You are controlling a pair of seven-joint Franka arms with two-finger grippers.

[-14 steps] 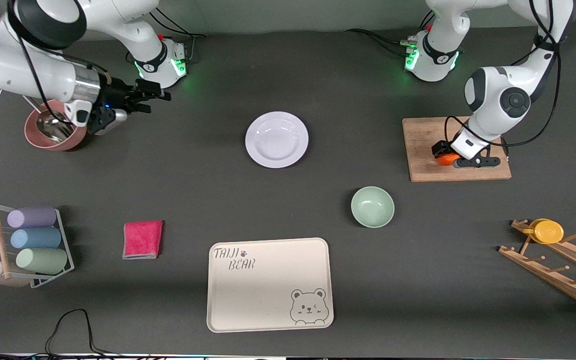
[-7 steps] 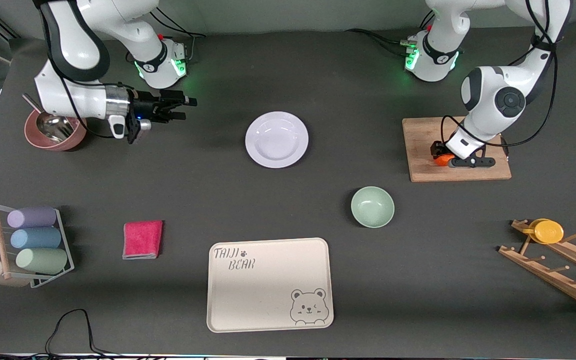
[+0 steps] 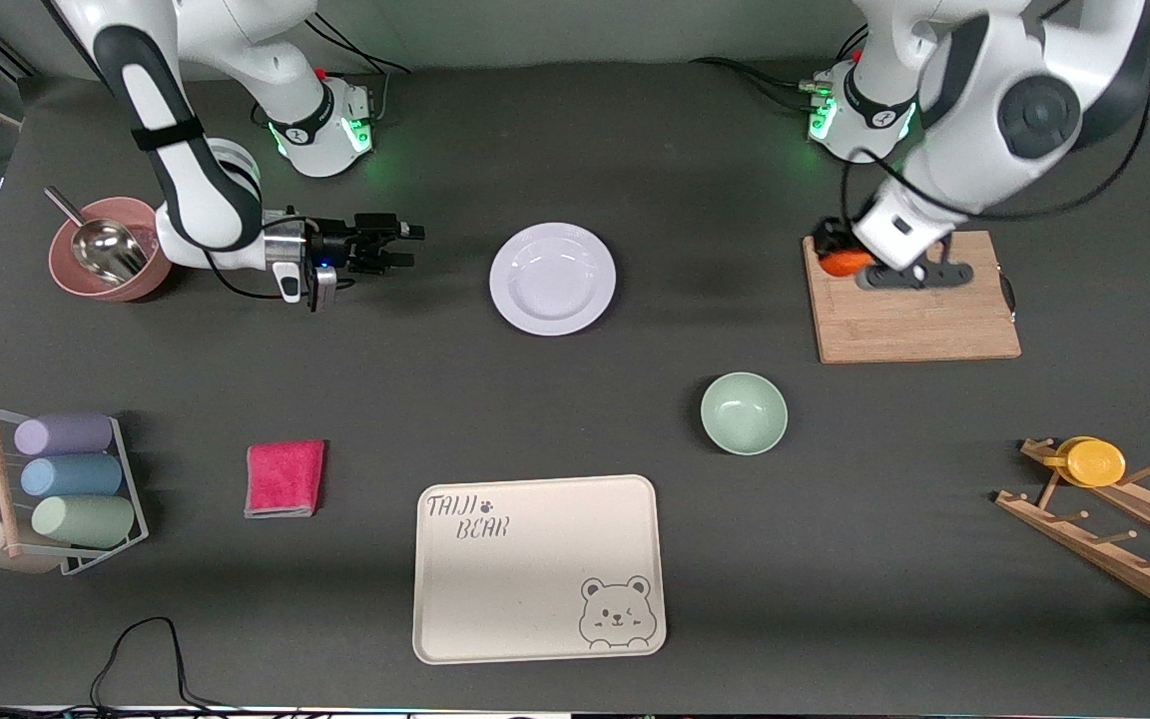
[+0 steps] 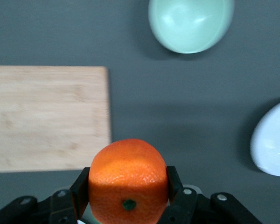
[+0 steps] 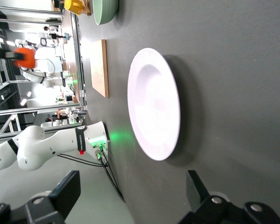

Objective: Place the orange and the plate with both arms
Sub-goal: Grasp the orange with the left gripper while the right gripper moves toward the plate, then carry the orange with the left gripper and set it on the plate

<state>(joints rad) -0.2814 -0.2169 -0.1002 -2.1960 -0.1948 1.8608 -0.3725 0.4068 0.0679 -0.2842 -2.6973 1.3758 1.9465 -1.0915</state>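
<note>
From where I stand, the left pincer [image 3: 847, 262] is clamped on the orange [image 3: 843, 263], its two black fingers [image 4: 79, 192] pressing the fruit's sides, and it hangs in the air over the corner of the wooden cutting board [image 3: 919, 310] that points toward the bench's middle and the robots' edge. In the left wrist view the orange [image 4: 129, 181] sits squarely between the fingers with its green stem dimple facing the camera, and the board [image 4: 49, 116], the mint-green bowl [image 4: 190, 23] and an edge of the plate [image 4: 272, 142] lie below it. The plate [image 3: 553, 279] rests flat on the dark bench [image 3: 575, 399] near the middle, somewhat toward the robots' edge, well apart from the orange. The right pincer [image 3: 397, 245] is low over the bench, its fingers spread wide with nothing between them, pointing at the plate from the right arm's end; a stretch of bare bench separates it from the rim. In the right wrist view the plate [image 5: 154, 105] lies ahead of the spread fingers [image 5: 198, 189]. Nearer the front edge lie the mint-green bowl [image 3: 744, 412] and the cream bear tray [image 3: 538, 567].
</note>
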